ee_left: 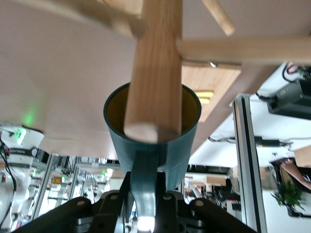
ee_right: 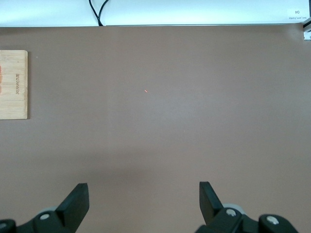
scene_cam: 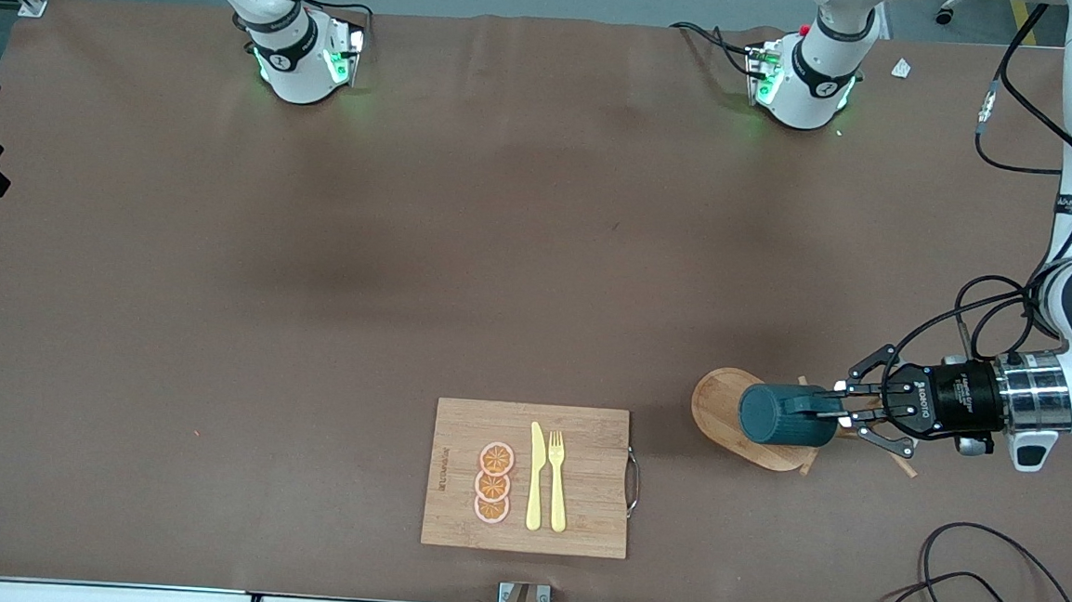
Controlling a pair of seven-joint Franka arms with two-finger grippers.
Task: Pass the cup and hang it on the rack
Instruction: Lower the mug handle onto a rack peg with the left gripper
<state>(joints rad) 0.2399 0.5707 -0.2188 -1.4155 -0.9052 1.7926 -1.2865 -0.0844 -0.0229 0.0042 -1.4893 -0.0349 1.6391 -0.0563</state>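
- Front view: left gripper (scene_cam: 841, 415) over the rack (scene_cam: 724, 415), at the left arm's end of the tabletop (scene_cam: 314, 278); jaws clenched on the handle of the cup (scene_cam: 785, 416).
- Cup held on its side, mouth turned toward the gripper's wrist, over the rack's oval base.
- Left wrist view: rack post (ee_left: 154, 68) crossing in front of the cup's yellowish mouth; pegs branching off at 10 and 3 o'clock of the post.
- Cutting board (scene_cam: 530, 477) at 8 o'clock of the rack, carrying orange slices (scene_cam: 493, 483), knife (scene_cam: 535, 478) and fork (scene_cam: 557, 481).
- Right wrist view: right gripper (ee_right: 144, 204) waiting above bare tabletop, jaws released and spread wide.
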